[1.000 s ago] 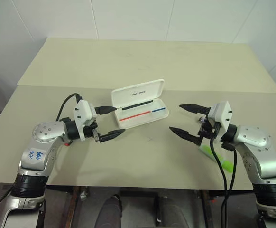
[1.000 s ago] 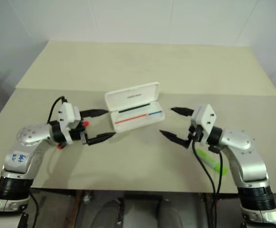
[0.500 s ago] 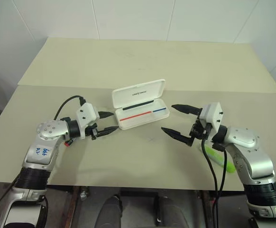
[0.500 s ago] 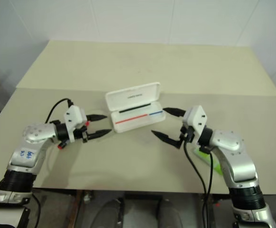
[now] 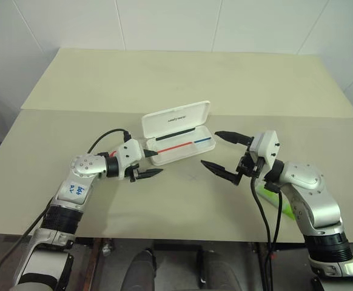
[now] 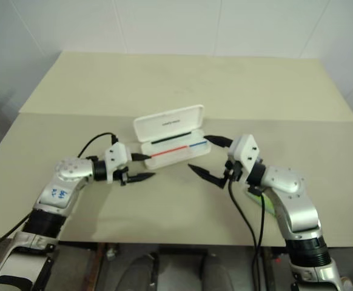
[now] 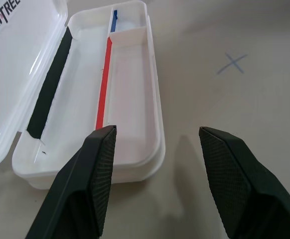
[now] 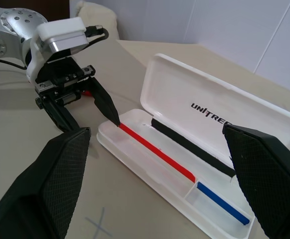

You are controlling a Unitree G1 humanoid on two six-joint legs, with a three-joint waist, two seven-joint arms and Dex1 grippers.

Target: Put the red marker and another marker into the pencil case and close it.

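- The pencil case (image 5: 185, 115) lies open just ahead of the left gripper (image 5: 147, 163), with its lid tilted back on the far side. The tray holds neither marker.
- The red marker (image 8: 88, 92) shows as a bit of red behind the left gripper, down by its wrist. It is not between the fingers.
- The green marker (image 5: 284, 206) lies on the table (image 5: 164, 79) beneath the right forearm, behind the right gripper (image 5: 220, 150).
- The left gripper's jaws are parted and hold nothing. One fingertip is over the case's near end, the other over bare table.
- The right gripper is spread wide and empty, level with the case's other end.
- Risk: if the left fingertip pushes on, it may shove or spin the light case, or tip the lid shut.
- Risk: either forearm, dragging low, could roll its marker away. The green one lies near the table's edge.
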